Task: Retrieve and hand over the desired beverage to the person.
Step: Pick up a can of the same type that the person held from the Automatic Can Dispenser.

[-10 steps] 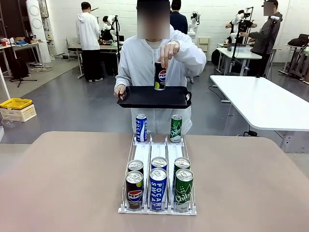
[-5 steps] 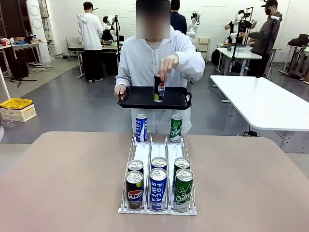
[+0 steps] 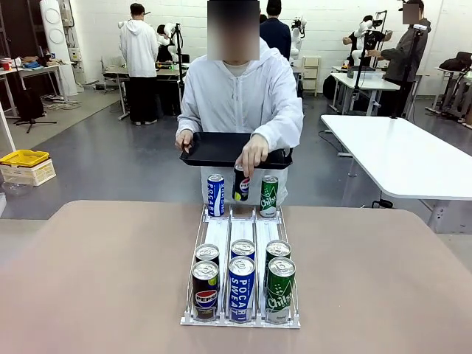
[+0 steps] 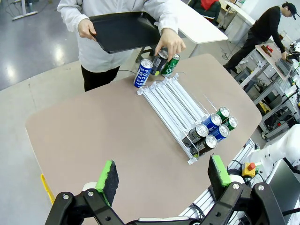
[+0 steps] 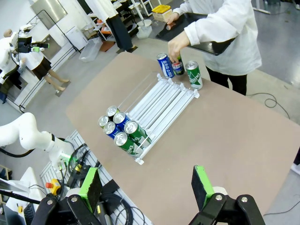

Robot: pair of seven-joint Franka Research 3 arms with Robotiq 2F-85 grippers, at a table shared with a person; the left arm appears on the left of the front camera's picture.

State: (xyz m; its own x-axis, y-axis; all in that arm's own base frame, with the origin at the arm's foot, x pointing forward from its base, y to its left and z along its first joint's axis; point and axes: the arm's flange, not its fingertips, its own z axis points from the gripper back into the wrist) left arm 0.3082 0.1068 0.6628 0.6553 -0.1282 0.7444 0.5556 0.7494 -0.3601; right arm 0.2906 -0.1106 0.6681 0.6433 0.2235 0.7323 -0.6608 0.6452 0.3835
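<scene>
The person (image 3: 240, 96) stands at the table's far side, black tray (image 3: 214, 147) in one grip and the free hand (image 3: 253, 153) wrapped over a Pepsi can (image 3: 241, 184) between the blue can (image 3: 215, 195) and green can (image 3: 269, 195) at the rack's (image 3: 217, 236) far end. The left gripper (image 4: 163, 174) and right gripper (image 5: 146, 185) hover above the table, jaws wide apart and empty.

a wide workshop room with a glossy grey floor (image 3: 103, 158) that mirrors the overhead light, and a white back wall (image 3: 96, 18). a long white table (image 3: 398, 155) stands at the right, and cluttered desks (image 3: 144, 72) line the back. a tall white unit (image 3: 53, 37) stands at the far left, with a yellow crate (image 3: 24, 157) on the floor near it. the bench (image 3: 96, 280) has a matte tan top.
</scene>
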